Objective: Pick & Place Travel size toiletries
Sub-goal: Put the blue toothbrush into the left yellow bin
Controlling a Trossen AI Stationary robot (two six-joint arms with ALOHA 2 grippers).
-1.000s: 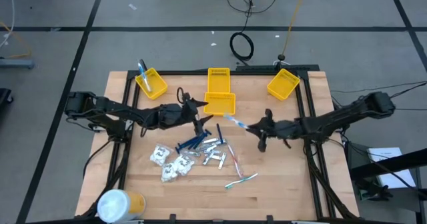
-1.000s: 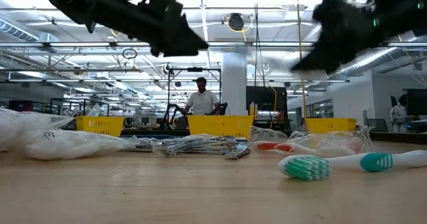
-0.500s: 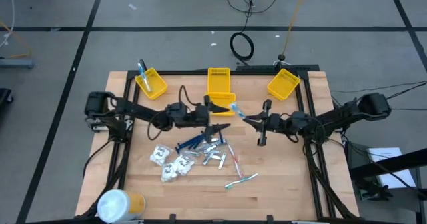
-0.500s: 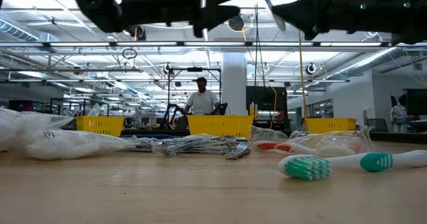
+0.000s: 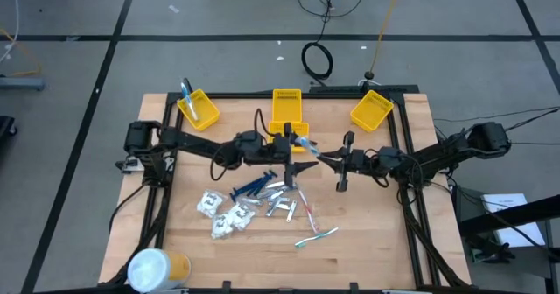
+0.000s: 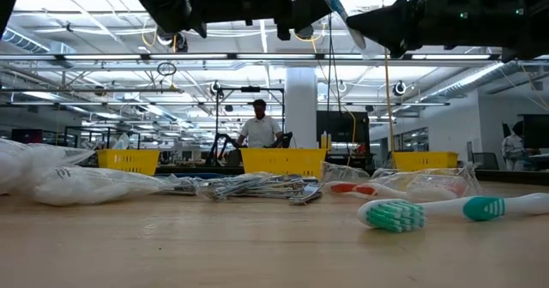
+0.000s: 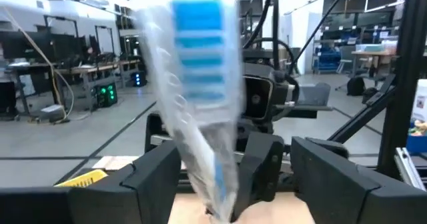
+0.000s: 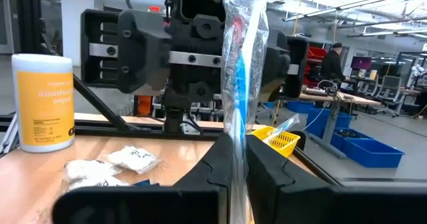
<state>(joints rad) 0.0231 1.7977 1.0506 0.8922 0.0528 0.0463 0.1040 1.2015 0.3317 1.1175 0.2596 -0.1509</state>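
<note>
Left gripper point(image 5: 302, 145) now around toothbrush point(image 5: 308, 145)

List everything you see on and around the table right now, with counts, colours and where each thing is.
Bins: four, yellow, along the far edge; the left one holds a blue item.
Wrapped toothbrush: one, blue, held above the table's middle.
Razors: dark blue, in the centre pile; count unclear.
Tubes: silvery, centre pile; count unclear.
Packets: white, near-left of the pile; count unclear.
Loose toothbrushes: green one near the front, reddish one beside the pile.
Cylinder: one, white and yellow, near-left corner.
People: at least two, in the background.
Left gripper: open around the toothbrush.
Right gripper: shut on the toothbrush.
</note>
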